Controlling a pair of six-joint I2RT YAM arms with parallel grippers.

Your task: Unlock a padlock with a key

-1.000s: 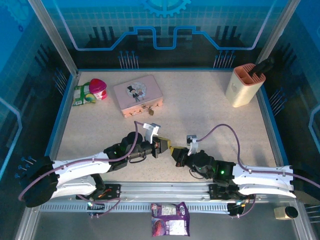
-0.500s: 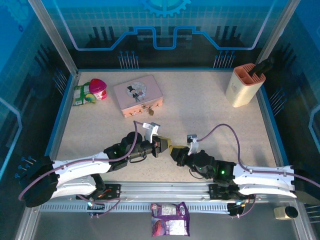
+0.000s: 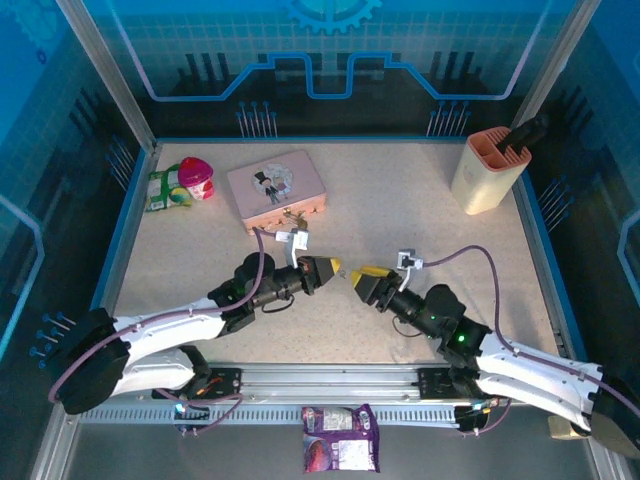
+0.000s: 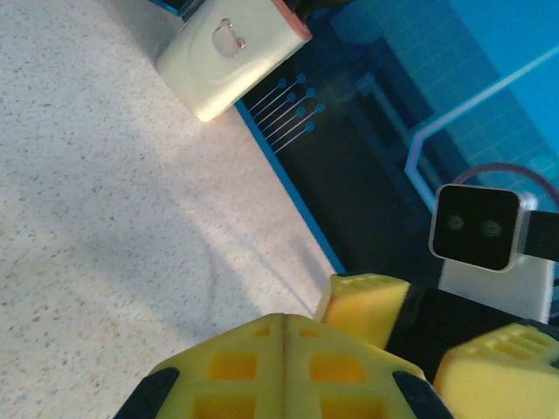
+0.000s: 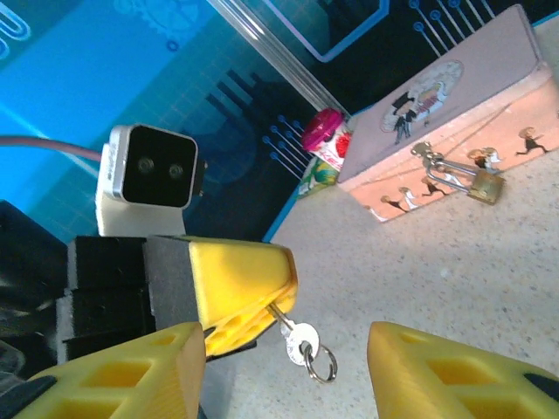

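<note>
Padlock (image 5: 486, 185) hangs on the pink tin (image 5: 454, 96) beyond the left gripper (image 3: 328, 269), which pinches the key (image 5: 300, 334) pointing away from it toward the half-open right gripper (image 3: 362, 274).

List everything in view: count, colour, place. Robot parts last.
pink tin: one, pink, cartoon couple on lid, far left of table
padlock: one, brass body, silver shackle, at the tin's front clasp
key: one, silver, small ring attached, sticking out of the left gripper's fingers
cup: one, pink lid, far left corner
packet: one, green, beside the cup
holder: one, cream, far right, dark tool inside
snack packet: one, purple, on the near rail
table: one, speckled beige
left gripper: yellow fingers, shut on the key
right gripper: yellow fingers, open, facing the left gripper
</note>
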